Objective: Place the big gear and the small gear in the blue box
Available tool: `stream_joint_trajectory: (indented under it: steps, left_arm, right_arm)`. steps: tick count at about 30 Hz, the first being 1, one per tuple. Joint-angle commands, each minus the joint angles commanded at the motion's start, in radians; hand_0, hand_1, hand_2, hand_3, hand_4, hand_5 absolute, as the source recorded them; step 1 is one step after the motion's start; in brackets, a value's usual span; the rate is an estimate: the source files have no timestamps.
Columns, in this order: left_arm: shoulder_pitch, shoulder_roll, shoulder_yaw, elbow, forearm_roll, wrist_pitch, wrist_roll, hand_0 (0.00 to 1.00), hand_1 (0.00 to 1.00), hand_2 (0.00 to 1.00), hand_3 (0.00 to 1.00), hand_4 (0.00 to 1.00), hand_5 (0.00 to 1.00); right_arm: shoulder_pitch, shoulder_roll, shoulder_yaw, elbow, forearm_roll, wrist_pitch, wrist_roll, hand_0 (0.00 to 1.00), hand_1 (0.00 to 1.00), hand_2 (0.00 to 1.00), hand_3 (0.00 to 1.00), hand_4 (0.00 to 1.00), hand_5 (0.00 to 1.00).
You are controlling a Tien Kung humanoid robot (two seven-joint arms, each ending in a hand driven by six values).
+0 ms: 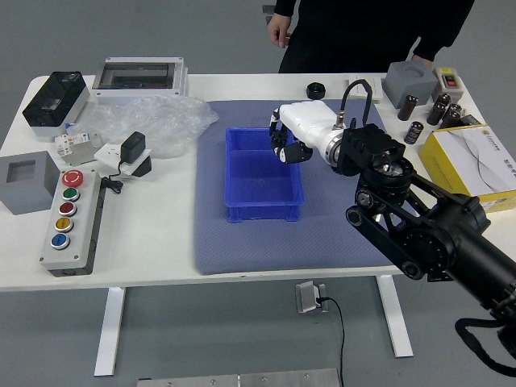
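Observation:
My right hand (284, 143) reaches in from the right, palm down, above the right side of the blue box (264, 192). Its fingers are curled around a dark round piece, which looks like the big gear (298, 153); the fingers partly cover it. The piece hangs over the box's back right part, near the right wall. The other black gear is hidden behind my hand and wrist. My left arm is out of view.
A person stands at the far side, one hand hanging by the table edge. A black disc (315, 90) lies at the back. Dark cylinders (406, 107) and a yellow box (451, 161) are right; a button panel (71, 224) and plastic bag (153, 125) are left.

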Motion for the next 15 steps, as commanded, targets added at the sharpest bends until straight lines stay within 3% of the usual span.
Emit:
stream_joint_trajectory:
  steps: [4, 5, 11, 12, 15]
  left_arm:
    - [-0.006, -0.003, 0.018, 0.000, -0.013, 0.000, -0.003, 0.820, 0.828, 0.826, 0.805, 0.531, 0.119]
    - [-0.006, -0.002, 0.020, 0.000, -0.014, 0.000, -0.003, 0.820, 0.828, 0.826, 0.805, 0.531, 0.119]
    - [-0.001, 0.002, 0.019, 0.000, -0.006, -0.001, 0.001, 0.821, 0.829, 0.827, 0.806, 0.533, 0.119]
    - [-0.001, 0.002, 0.019, 0.000, -0.006, -0.002, 0.001, 0.821, 0.829, 0.827, 0.806, 0.533, 0.119]
    - [-0.001, 0.001, 0.019, 0.000, -0.007, -0.001, 0.001, 0.821, 0.829, 0.827, 0.806, 0.533, 0.119]
  right_arm:
    - [0.002, 0.020, -0.018, -0.023, 0.012, 0.004, 0.007, 0.630, 0.451, 0.458, 0.480, 0.551, 0.027]
    - [0.002, 0.022, -0.021, -0.029, 0.018, 0.010, 0.008, 0.580, 0.471, 0.497, 0.614, 0.530, 0.162]
    - [-0.002, 0.027, -0.021, -0.050, 0.059, 0.048, 0.011, 0.580, 0.471, 0.497, 0.614, 0.530, 0.162]
    - [-0.002, 0.028, -0.020, -0.051, 0.064, 0.052, 0.011, 0.571, 0.517, 0.637, 0.793, 0.737, 0.320]
    - [-0.004, 0.025, -0.017, -0.051, 0.076, 0.061, 0.013, 0.571, 0.517, 0.637, 0.793, 0.737, 0.320]
